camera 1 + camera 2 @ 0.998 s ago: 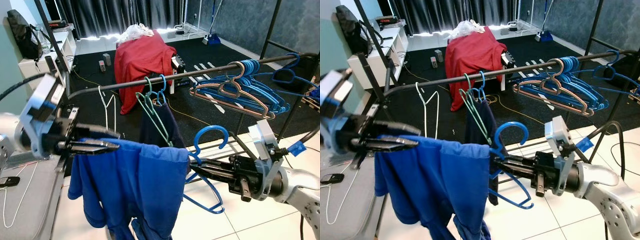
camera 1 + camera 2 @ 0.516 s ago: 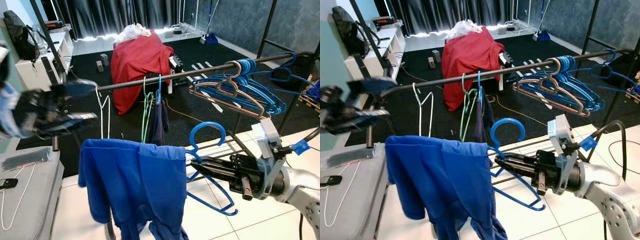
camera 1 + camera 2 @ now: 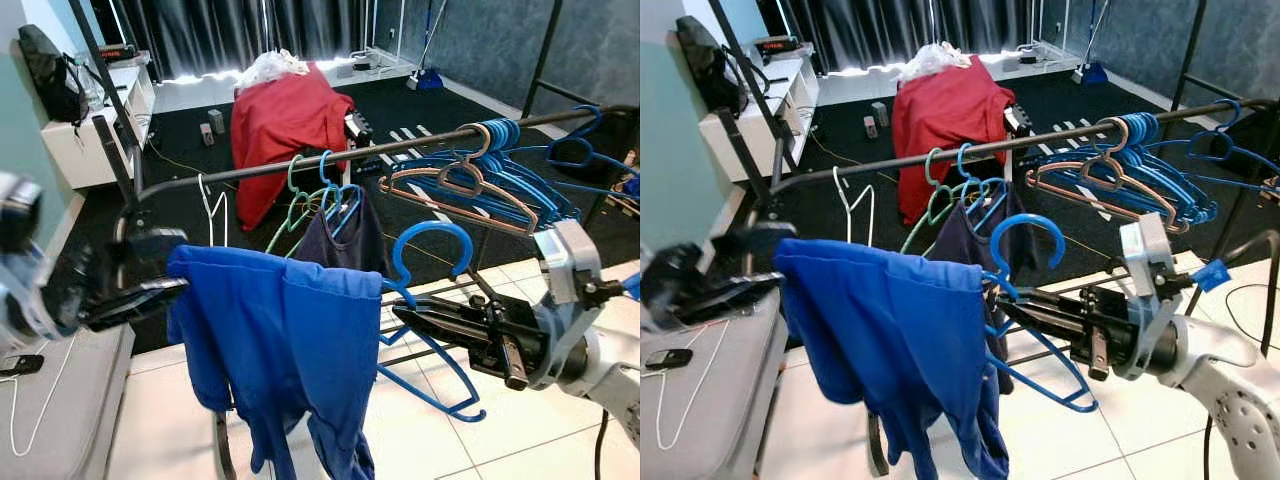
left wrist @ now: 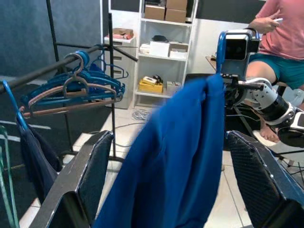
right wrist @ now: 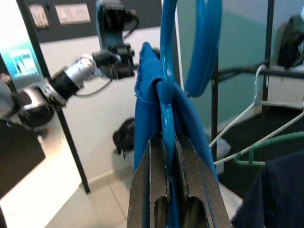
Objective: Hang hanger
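right wrist view | blue hanger draped with blue garment | right gripper jaws clamped on it

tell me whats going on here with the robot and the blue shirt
The right hand is shut on a blue hanger carrying a blue shirt, held in front of the clothes rail, hook not yet over it. The left hand is open beside the shirt's far edge.

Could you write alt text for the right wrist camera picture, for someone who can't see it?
Seen from the wrist, the robot's right hand pinches the neck of a blue hanger whose hook curves overhead, with blue cloth draped beside it. Behind, the left hand reaches toward the cloth, and a dark clothes rail holds white and green hangers.
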Controlling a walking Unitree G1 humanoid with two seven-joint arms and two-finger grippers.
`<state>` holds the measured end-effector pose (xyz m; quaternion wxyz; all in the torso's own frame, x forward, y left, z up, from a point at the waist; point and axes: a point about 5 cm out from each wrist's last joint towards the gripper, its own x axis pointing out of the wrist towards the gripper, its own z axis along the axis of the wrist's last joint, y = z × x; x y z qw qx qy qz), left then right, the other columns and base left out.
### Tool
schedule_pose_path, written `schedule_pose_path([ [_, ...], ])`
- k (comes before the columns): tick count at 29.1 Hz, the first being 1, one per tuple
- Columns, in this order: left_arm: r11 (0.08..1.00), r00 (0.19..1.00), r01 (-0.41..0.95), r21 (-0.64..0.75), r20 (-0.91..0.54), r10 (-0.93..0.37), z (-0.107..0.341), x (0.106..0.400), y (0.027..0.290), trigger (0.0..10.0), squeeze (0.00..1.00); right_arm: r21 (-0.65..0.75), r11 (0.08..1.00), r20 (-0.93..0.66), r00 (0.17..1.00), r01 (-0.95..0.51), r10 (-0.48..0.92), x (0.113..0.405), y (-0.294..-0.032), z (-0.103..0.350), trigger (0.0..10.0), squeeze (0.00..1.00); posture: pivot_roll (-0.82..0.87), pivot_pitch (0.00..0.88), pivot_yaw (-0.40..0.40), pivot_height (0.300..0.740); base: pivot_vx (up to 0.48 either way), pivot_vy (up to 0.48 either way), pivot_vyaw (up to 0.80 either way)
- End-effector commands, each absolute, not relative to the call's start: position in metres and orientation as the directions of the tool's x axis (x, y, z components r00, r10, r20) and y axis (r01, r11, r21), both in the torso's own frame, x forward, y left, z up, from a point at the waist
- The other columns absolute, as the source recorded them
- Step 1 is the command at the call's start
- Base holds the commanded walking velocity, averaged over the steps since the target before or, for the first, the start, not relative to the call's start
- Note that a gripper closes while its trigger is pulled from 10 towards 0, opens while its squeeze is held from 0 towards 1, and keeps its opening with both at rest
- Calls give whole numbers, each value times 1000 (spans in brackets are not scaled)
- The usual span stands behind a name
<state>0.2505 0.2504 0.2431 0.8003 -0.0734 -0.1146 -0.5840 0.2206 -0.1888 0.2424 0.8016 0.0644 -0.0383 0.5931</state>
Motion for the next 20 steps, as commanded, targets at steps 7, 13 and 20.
schedule_pose_path([
  [7,347,324,936,55,247,-913,239,257,248,10000,0,28,249,194,249,-968,949,216,-184,254,0,0,-103,0,62,740,0,0,0],
  [13,325,306,945,41,245,-920,233,257,239,10000,0,32,245,207,247,-969,947,216,-183,256,0,0,-104,0,62,740,0,0,0],
  [20,263,251,965,17,244,-937,229,255,230,10000,0,31,245,218,246,-969,944,216,-184,259,0,0,-105,0,65,740,0,0,0],
])
